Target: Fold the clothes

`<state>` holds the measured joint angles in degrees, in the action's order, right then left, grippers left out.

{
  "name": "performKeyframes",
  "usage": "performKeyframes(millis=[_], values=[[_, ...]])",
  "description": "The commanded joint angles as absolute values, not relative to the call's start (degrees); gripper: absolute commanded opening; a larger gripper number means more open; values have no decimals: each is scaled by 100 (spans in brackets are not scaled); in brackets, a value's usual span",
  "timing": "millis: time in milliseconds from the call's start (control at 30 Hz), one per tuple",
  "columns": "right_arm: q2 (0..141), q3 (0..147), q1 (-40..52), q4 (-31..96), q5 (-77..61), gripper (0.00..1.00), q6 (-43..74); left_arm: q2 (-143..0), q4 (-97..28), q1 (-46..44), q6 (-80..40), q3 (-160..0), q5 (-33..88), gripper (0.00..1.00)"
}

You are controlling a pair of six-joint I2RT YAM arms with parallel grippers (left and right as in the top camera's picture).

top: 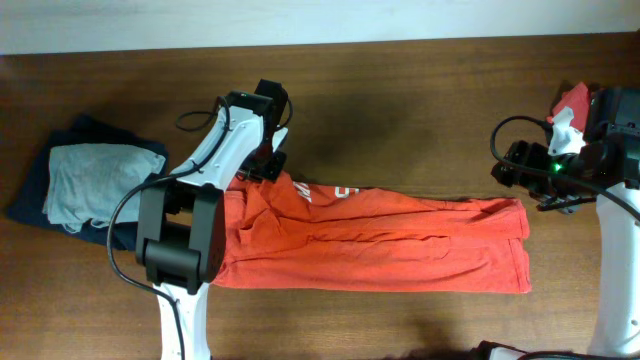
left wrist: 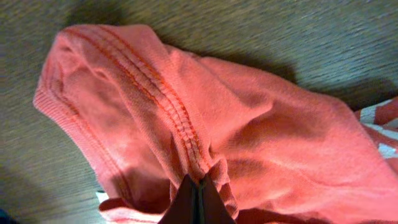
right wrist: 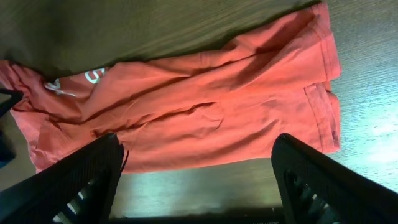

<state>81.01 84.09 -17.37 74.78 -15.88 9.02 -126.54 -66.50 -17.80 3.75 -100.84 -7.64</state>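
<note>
Cloth at the far left is partly covered: a folded navy garment (top: 35, 195) lies on the dark wooden table (top: 400, 90) with a folded pale grey garment (top: 100, 180) on top, so only the navy edges show. Just to the right, the white and black left arm (top: 200, 190) crosses the left end of the orange-red cotton T-shirt (top: 400, 250) in the overhead view and hides that end. The fingers of the left gripper (left wrist: 199, 193) cannot be made out from above either. The left wrist view shows them pinched tight on a bunched fold of the shirt beside a stitched seam, with the cloth standing up around them in a hump. The shirt lies as a long, wrinkled band across the middle of the table, folded over lengthwise and apart from the navy and grey pile. Its white print (top: 335, 193) shows only as a scrap at the upper edge near the left gripper, too little to read. At the right, the right gripper (right wrist: 198, 138) hangs above the table by the shirt's far right corner. Its two black fingers are spread wide, holding nothing, and their bases are cut off by the bottom of the right wrist view.
</note>
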Motion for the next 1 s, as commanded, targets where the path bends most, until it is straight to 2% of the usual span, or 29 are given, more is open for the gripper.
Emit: performKeyframes(millis=[0,233,467,533,700,900,967], values=[[8106,8412,-1688,7476,-1597,78,886,-12298,-6829,-1625,272,-10195,-982,1],[8106,8412,-1688,7461,-1581,78,886,-12221,-7317,-1313,-517,-10195,-1962,1],[8106,8412,-1688,7456,-1581,78,886,-12221,-7607,-969,-827,-10189,-1859,2],[8106,8412,-1688,7454,-1581,78,886,-12221,-7708,-928,-810,-10189,-1758,9],[8106,8412,-1688,7397,-1579,79,886,-12221,-7813,-919,-810,-10178,-1715,36],[8499,8409,-1688,7238,-1260,89,886,-12221,-7802,-919,-810,-10178,-1715,40],[8814,8409,-1688,7150,-1253,89,882,-12221,-7780,-921,-810,-10178,-1710,40]])
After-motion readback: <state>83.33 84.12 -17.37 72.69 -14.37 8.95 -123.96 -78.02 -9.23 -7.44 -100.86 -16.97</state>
